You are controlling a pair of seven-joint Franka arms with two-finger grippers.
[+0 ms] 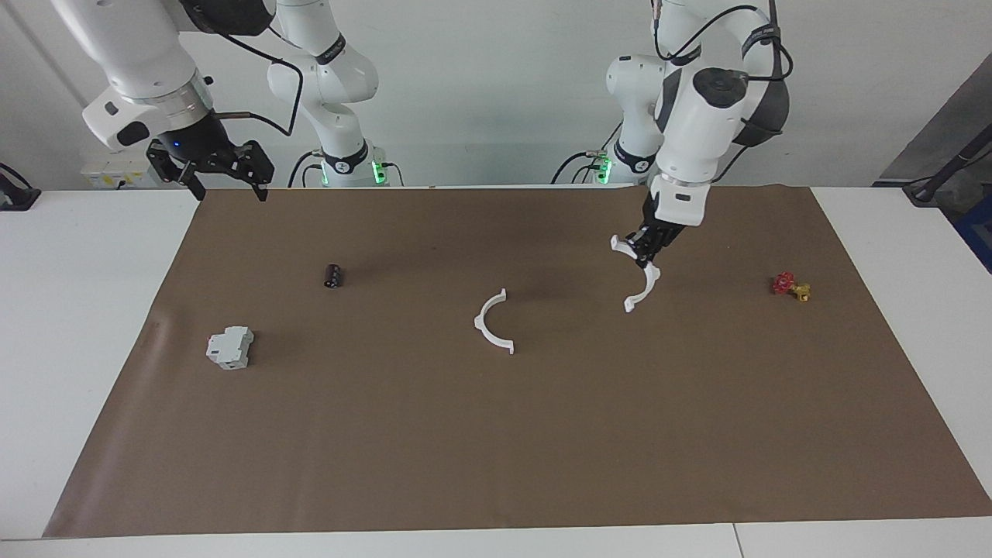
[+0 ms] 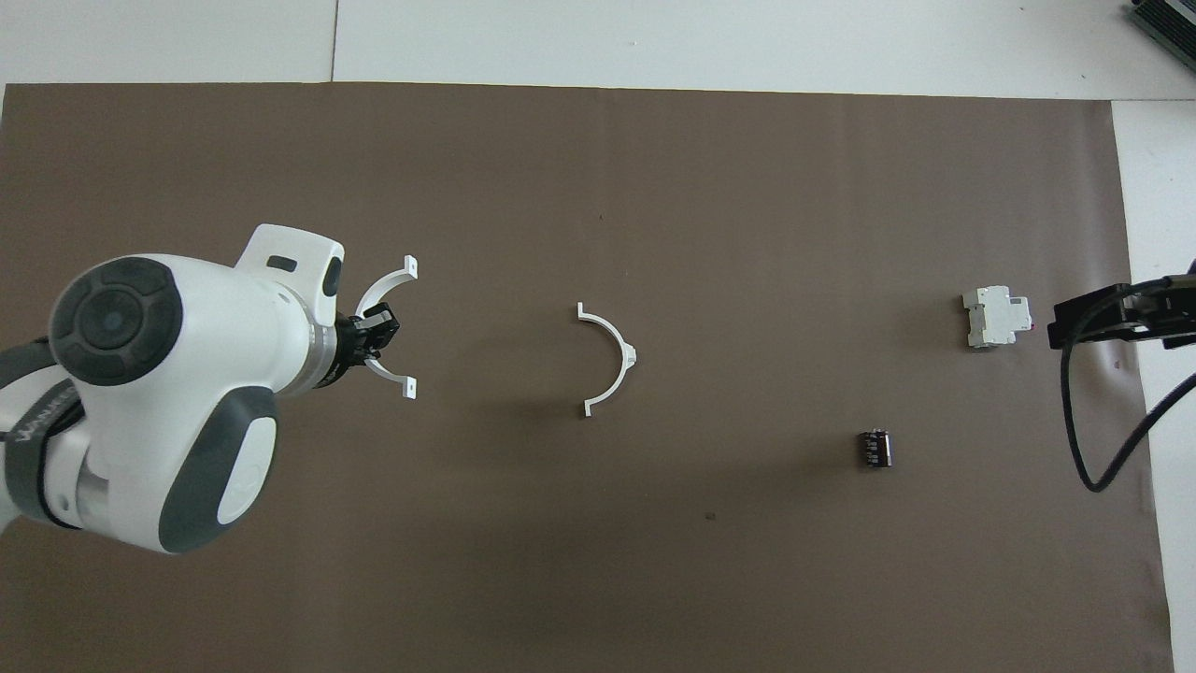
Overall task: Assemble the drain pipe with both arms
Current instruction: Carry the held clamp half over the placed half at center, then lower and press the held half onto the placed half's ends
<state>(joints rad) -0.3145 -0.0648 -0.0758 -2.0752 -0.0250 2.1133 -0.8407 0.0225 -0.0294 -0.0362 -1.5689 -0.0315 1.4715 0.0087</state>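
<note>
One white half-ring of the drain pipe (image 1: 482, 329) lies flat near the middle of the brown mat (image 1: 465, 449); it also shows in the overhead view (image 2: 628, 357). My left gripper (image 1: 647, 246) is shut on the mid-arc of the other half-ring (image 1: 649, 283), toward the left arm's end of the table. This half-ring is held roughly level, well above the mat. In the overhead view the left gripper (image 2: 374, 335) holds the half-ring (image 2: 381, 286) with its open side facing the lying one. My right gripper (image 1: 225, 177) is open and empty, raised over the mat's side edge at the right arm's end.
A grey-white boxy block (image 1: 229, 347) and a small black cylinder (image 1: 333, 276) lie toward the right arm's end. A red-and-yellow valve (image 1: 790, 287) lies toward the left arm's end, hidden in the overhead view. White table (image 1: 77, 349) surrounds the mat.
</note>
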